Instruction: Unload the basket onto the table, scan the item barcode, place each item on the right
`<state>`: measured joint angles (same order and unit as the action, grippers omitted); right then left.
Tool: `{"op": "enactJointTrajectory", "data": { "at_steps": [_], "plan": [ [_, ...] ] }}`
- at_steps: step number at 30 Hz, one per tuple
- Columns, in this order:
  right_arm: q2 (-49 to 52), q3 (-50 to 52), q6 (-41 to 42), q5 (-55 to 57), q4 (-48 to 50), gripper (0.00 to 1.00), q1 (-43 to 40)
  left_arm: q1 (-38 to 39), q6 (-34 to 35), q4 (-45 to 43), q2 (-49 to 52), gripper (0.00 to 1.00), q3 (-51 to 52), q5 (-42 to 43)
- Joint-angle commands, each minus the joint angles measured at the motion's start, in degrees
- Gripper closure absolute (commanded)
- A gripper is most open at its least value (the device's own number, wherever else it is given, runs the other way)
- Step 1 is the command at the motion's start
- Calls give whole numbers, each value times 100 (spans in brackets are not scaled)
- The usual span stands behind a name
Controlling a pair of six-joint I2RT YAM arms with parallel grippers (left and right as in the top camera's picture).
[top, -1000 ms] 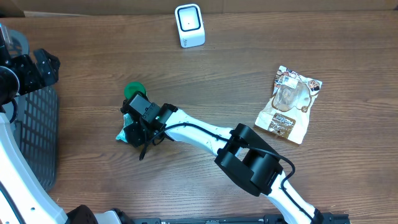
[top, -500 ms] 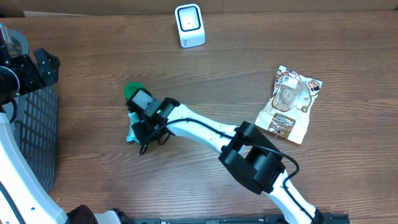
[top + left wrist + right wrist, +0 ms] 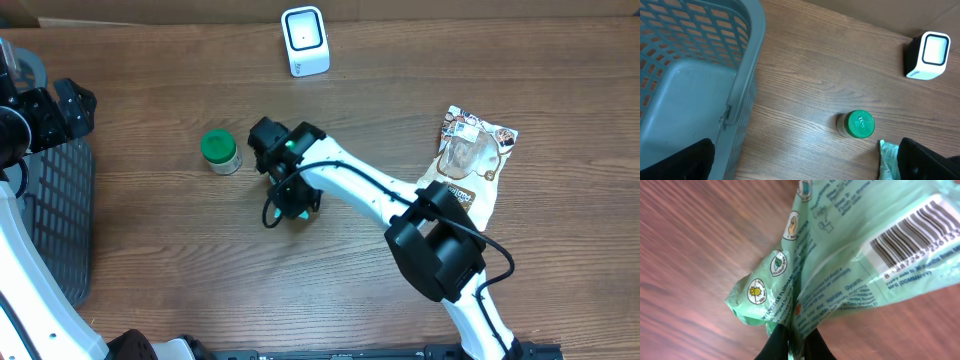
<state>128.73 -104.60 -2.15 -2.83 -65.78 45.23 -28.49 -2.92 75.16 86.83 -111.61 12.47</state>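
Observation:
The item is a crumpled pale green packet, its barcode facing the right wrist camera. My right gripper is shut on the packet's bottom fold. From overhead, the right gripper hangs over mid-table with only a bit of the green packet showing under it. The white scanner stands at the table's far edge, well apart from the packet. My left gripper is open beside the basket, nothing between its fingers; the green packet's edge shows by its right finger.
A green-lidded jar stands just left of the right gripper. A brown snack pouch lies at the right. A grey mesh basket fills the left edge, also close in the left wrist view as the basket.
My right gripper closed on the green packet and carried it to the right, away from the jar, which now stands uncovered. The left arm has not moved.

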Motion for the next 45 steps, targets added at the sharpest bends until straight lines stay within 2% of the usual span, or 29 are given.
{"op": "enactJointTrajectory", "data": {
  "at_steps": [1,4,6,9,12,16,18,24,28,30,33,34,36,38,40,45],
  "plan": [
    [-229,52,-629,481,31,82,-313,39,76,-17,7,0,-17,66],
    [-229,-92,-584,448,-90,57,-579,39,76,-17,7,1,-17,66],
    [-229,-262,-369,422,-205,52,-721,39,76,-17,7,1,-17,66],
    [-229,-675,74,153,-387,52,-925,39,76,-17,7,0,-17,66],
    [-229,-935,483,-450,-299,60,-1008,39,76,-17,7,0,-17,66],
    [-221,-907,1528,-793,129,87,-999,39,76,-15,7,0,-17,66],
    [-195,-817,2116,-706,219,96,-953,39,76,-17,7,0,-17,66],
    [-22,-339,3700,-186,334,96,-752,39,76,-17,7,0,-17,66],
    [31,343,4181,-186,695,95,-682,39,76,-17,7,1,-17,66],
    [31,616,4194,-267,868,91,-682,39,76,-17,7,0,-17,66],
    [31,778,4240,-280,844,79,-702,39,76,-17,7,0,-17,66],
    [31,778,4236,-280,826,74,-708,39,76,-17,7,0,-17,66],
    [31,778,3971,-313,868,56,-737,39,76,-17,7,1,-17,66],
    [31,778,3407,-518,992,38,-776,39,76,-17,7,0,-17,66],
    [31,778,2562,-807,1174,29,-817,39,76,-17,7,0,-17,66],
    [31,778,544,-881,1436,21,-850,39,76,-17,7,1,-17,66]
  ]
}}
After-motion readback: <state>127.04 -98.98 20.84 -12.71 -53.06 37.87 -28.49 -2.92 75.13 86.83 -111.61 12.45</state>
